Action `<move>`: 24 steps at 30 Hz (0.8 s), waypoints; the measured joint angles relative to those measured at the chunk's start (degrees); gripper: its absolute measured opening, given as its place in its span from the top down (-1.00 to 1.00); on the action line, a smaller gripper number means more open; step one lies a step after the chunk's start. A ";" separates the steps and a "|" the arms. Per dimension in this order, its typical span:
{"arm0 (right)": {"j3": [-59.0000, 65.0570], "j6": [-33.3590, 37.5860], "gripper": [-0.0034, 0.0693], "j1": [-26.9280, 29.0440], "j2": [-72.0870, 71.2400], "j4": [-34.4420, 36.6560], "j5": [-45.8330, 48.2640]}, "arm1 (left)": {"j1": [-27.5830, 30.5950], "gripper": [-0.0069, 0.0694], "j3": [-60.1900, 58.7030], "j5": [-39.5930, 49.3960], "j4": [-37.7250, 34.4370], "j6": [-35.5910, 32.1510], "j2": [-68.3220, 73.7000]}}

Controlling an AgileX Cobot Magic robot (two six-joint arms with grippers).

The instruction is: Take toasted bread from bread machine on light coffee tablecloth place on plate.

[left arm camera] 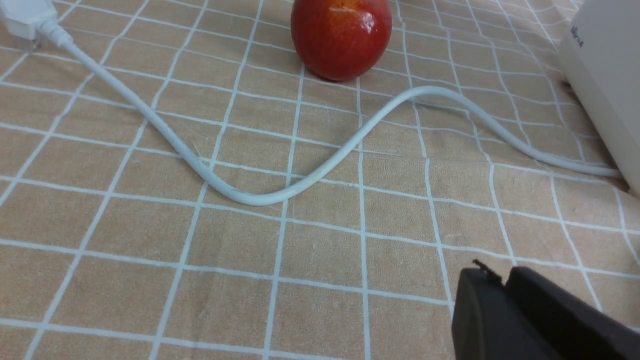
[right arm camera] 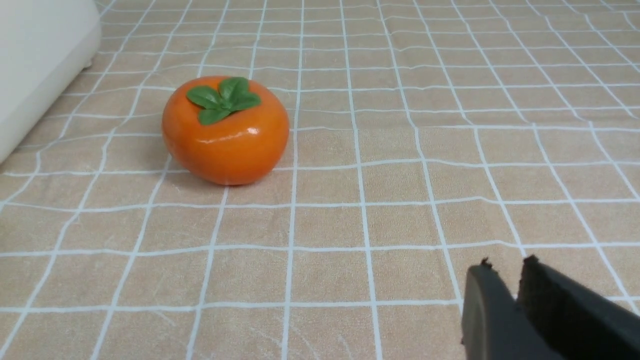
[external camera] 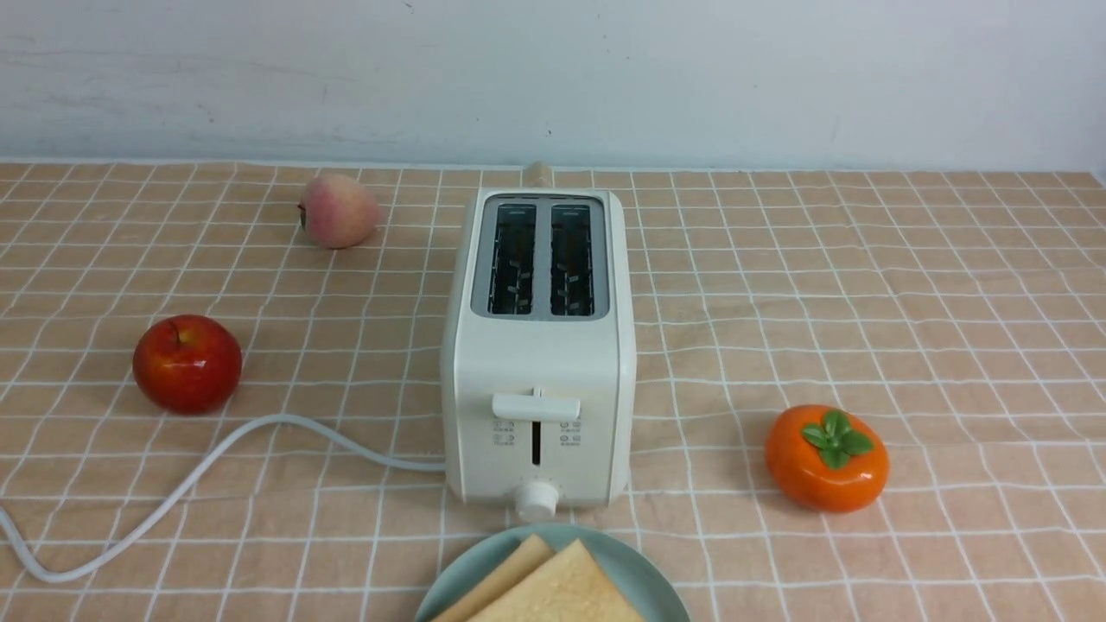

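Observation:
The cream bread machine [external camera: 537, 345] stands mid-table on the light coffee tablecloth [external camera: 864, 285], both slots dark and empty. Two slices of toasted bread [external camera: 562, 587] lie overlapping on the mint-green plate [external camera: 635, 553] at the near edge, just in front of the machine. Neither arm shows in the front view. In the left wrist view my left gripper [left arm camera: 502, 272] is shut and empty above bare cloth, with the machine's side [left arm camera: 605, 75] off to one edge. My right gripper [right arm camera: 507, 265] is shut but for a sliver between its tips, holding nothing, over the cloth.
A white cord [external camera: 216, 458] snakes from the machine's left side to its plug [left arm camera: 22, 15]. On the left sit a red apple [external camera: 187, 363] and, farther back, a peach [external camera: 338, 210]. An orange persimmon [external camera: 826, 458] sits to the right front.

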State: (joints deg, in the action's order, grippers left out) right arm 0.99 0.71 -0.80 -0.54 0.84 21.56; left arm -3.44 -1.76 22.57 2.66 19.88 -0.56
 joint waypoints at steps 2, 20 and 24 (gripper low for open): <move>0.00 0.00 0.61 0.00 0.00 0.00 0.00 | 0.00 0.66 0.00 0.00 0.00 0.00 0.00; 0.00 0.00 0.55 0.00 0.00 0.00 0.00 | 0.00 0.61 0.00 0.00 -0.02 0.00 0.00; 0.00 0.00 0.54 0.00 0.00 0.00 0.00 | 0.00 0.60 0.00 0.00 -0.06 0.00 0.00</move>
State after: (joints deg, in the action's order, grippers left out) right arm 0.99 0.71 -0.80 -0.54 0.84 21.56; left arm -3.44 -1.76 22.57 2.59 19.88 -0.56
